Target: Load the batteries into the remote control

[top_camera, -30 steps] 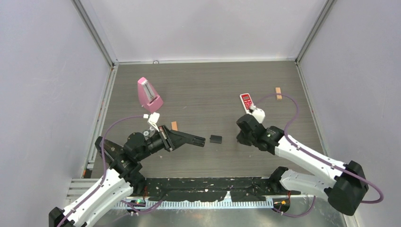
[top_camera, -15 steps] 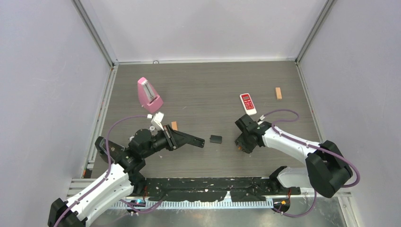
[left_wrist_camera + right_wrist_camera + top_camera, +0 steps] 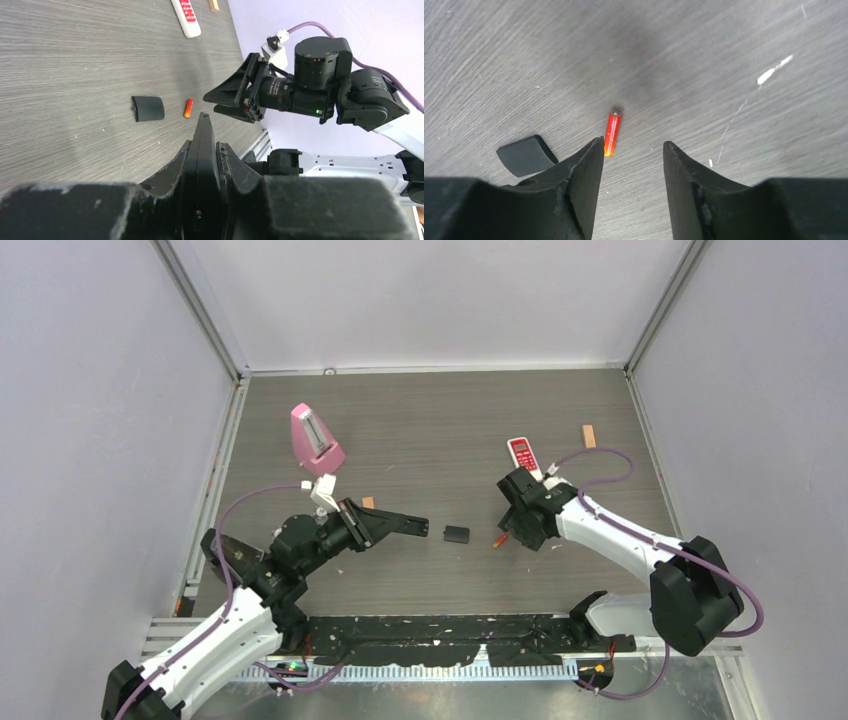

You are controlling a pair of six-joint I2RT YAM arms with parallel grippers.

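A dark wood-grain table point(image 3: 430, 420) sits between pale lilac walls. One battery point(image 3: 612, 133) (orange-red, thin) lies flat on the bare table just right of a small black cover point(image 3: 526, 155). They are close together but apart.

The right gripper point(image 3: 633, 143) hangs over the battery with its jaws spread wide and nothing between them. In the right wrist view, the battery's near end sits just ahead of the tip of the left-hand finger point(image 3: 584, 170). The left wrist view shows the gripper clear of the table, not touching the battery.

The left gripper point(image 3: 418, 524) reaches high over the table toward the cover from the left, near it but apart. Its jaws are pressed together, and I see nothing gripped in them.

The remote point(image 3: 523, 457) lies face up with its red panel showing. It is farther back on the table, behind the right gripper and well apart from the battery. A tan block point(image 3: 589, 436) lies to its right, and another block point(image 3: 368, 502) lies near the left arm. A pink wedge point(image 3: 315, 440) stands at back left.
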